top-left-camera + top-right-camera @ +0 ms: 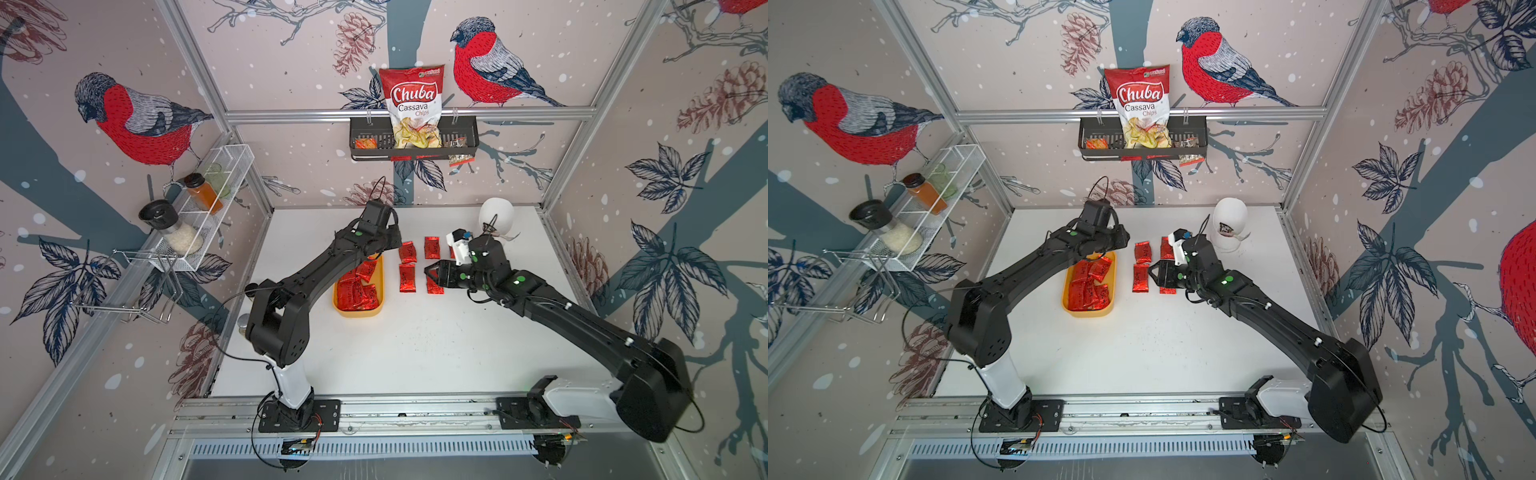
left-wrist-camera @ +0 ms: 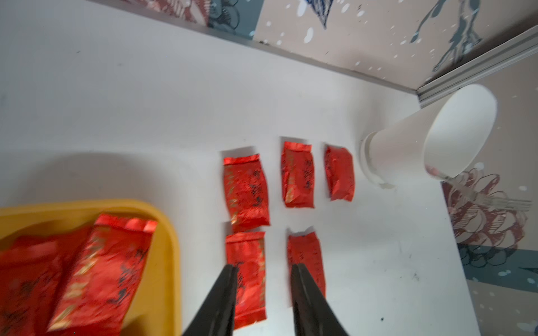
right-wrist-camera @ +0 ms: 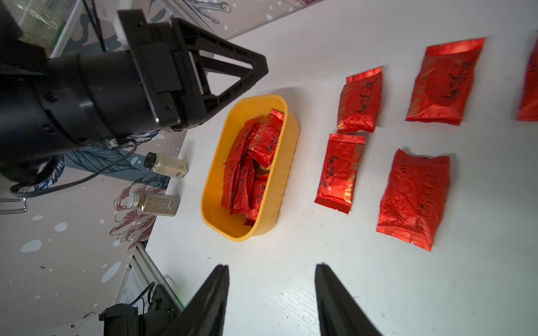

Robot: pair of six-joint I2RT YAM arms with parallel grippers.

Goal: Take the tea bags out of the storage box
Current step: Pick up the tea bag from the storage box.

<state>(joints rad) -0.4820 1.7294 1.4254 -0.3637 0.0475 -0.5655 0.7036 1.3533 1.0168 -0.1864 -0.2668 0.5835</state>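
Tea bags (image 2: pixel 297 174) are in neither end effector. The left end effector (image 2: pixel 263 267) is released: its two dark fingers (image 2: pixel 221 296) stand apart with nothing between them. In the blurred left wrist view they show against two loose sachets, but they are well above the foil. In both top views this end effector sits by the far end of the storage box (image 1: pixel 357 312), pointing toward the loose sachets.

The right end effector (image 3: pixel 271 266) is also released and empty. Its fingers are spread over bare worktop (image 1: pixel 415 353), pointing toward the box. In a top view it partly covers one of the loose sachets (image 1: pixel 434 286).

Five tea bags lie flat on the worktop just right of the box, in two rows, three in the far row and two in the near one, none touching another. The rest are heaped inside the storage box, some leaning on its wall (image 3: pixel 288 145); their number cannot be counted. The box stands left of the worktop's middle.

Beyond the far row, near the far right corner, stands a white cup (image 2: pixel 407 145). Two small jars (image 3: pixel 166 164) sit at the worktop's left edge.
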